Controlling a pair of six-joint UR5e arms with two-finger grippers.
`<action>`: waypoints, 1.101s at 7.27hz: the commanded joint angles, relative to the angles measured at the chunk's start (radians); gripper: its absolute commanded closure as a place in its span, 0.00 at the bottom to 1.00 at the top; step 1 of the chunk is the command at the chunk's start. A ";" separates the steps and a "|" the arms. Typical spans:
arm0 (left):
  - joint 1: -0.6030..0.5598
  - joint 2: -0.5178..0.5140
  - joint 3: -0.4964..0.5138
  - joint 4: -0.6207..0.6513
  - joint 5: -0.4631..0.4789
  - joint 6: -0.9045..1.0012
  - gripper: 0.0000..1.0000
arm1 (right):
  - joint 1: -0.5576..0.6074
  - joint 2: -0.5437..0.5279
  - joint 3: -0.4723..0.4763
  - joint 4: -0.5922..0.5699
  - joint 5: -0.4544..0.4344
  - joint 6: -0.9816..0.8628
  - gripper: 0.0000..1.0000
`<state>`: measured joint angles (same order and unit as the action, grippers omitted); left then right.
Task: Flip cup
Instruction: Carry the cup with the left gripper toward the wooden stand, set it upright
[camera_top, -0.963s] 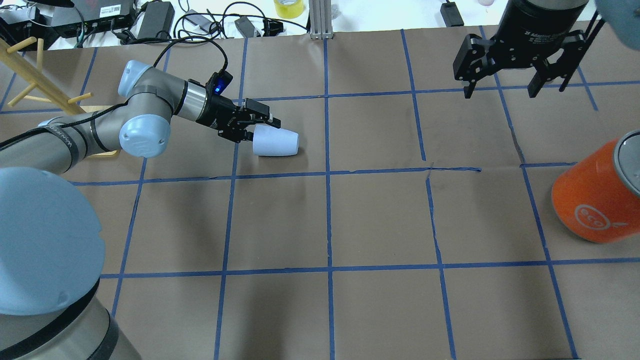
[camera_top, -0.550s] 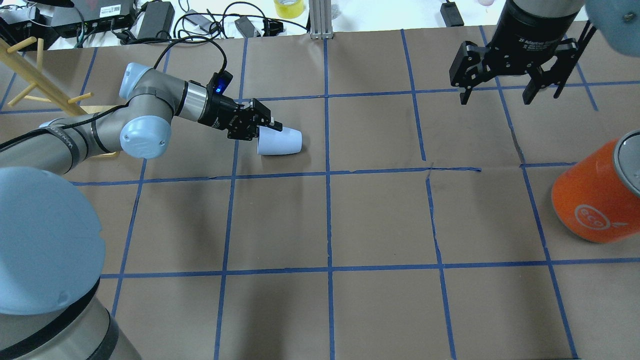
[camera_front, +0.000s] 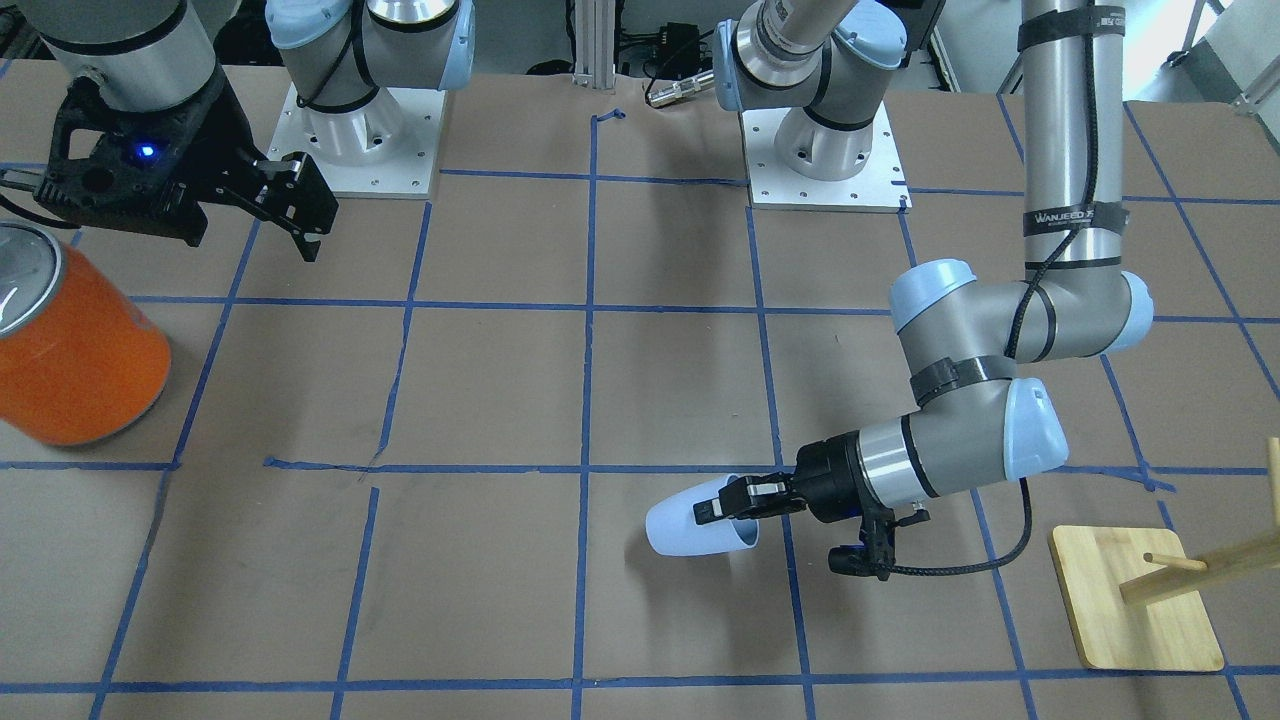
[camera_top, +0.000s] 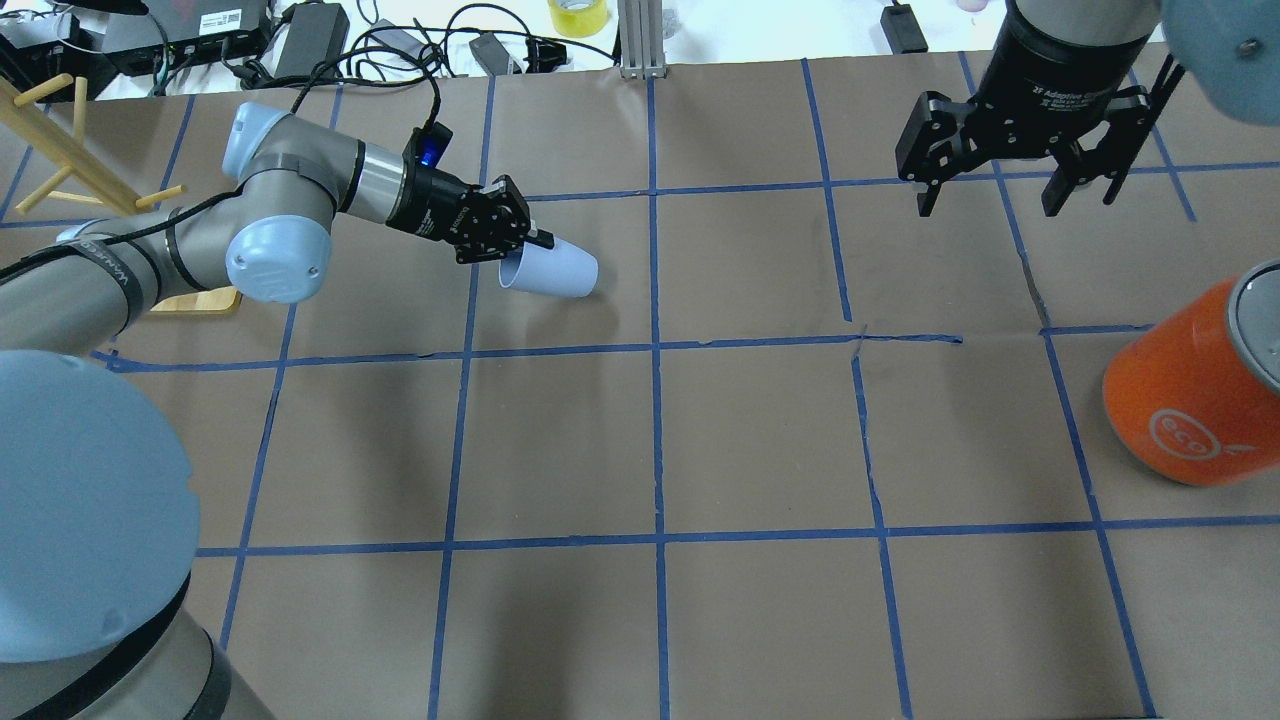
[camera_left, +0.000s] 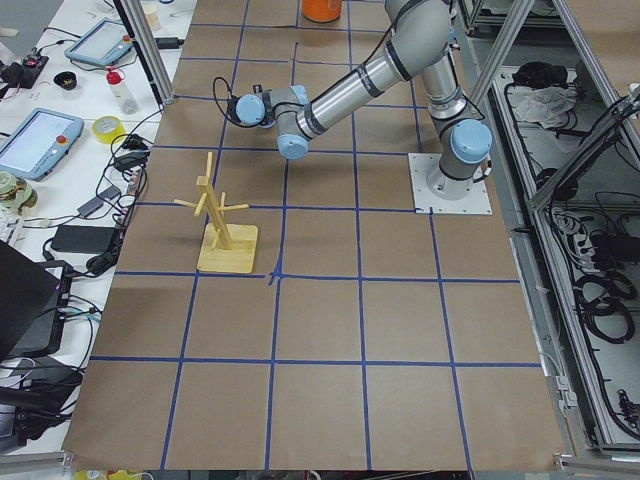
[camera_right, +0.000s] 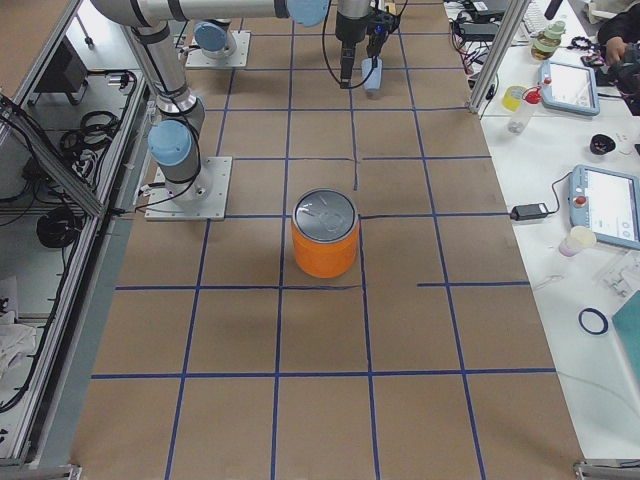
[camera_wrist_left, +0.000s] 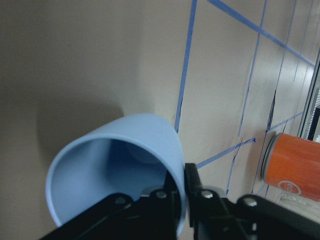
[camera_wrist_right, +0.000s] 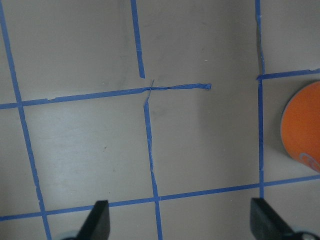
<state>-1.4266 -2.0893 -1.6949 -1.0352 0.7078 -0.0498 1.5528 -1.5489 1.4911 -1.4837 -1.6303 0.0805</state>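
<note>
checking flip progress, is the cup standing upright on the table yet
No, the cup is tipped sideways, its rim pinched by the left gripper.

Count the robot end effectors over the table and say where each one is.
2. The left end effector grips the rim of the sideways cup; the right end effector hangs open near the orange can.

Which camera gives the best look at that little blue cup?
The left wrist-mounted view: the cup is large and close, its bluish inside showing and its rim pinched by the left gripper. The front-facing and overhead views show it whole but small; exterior right shows it tiny; the other two, not clearly.
</note>
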 joint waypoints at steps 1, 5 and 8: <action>0.000 0.034 0.031 -0.003 0.147 -0.053 1.00 | 0.007 -0.005 -0.005 0.000 0.007 -0.001 0.00; -0.003 0.055 0.099 0.006 0.704 0.181 1.00 | 0.087 -0.031 0.008 0.005 -0.003 -0.012 0.00; -0.003 0.035 0.110 0.041 0.818 0.294 1.00 | 0.079 -0.028 0.006 0.002 0.004 -0.043 0.00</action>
<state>-1.4296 -2.0477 -1.5861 -1.0129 1.4928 0.2158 1.6315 -1.5780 1.4976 -1.4815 -1.6275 0.0603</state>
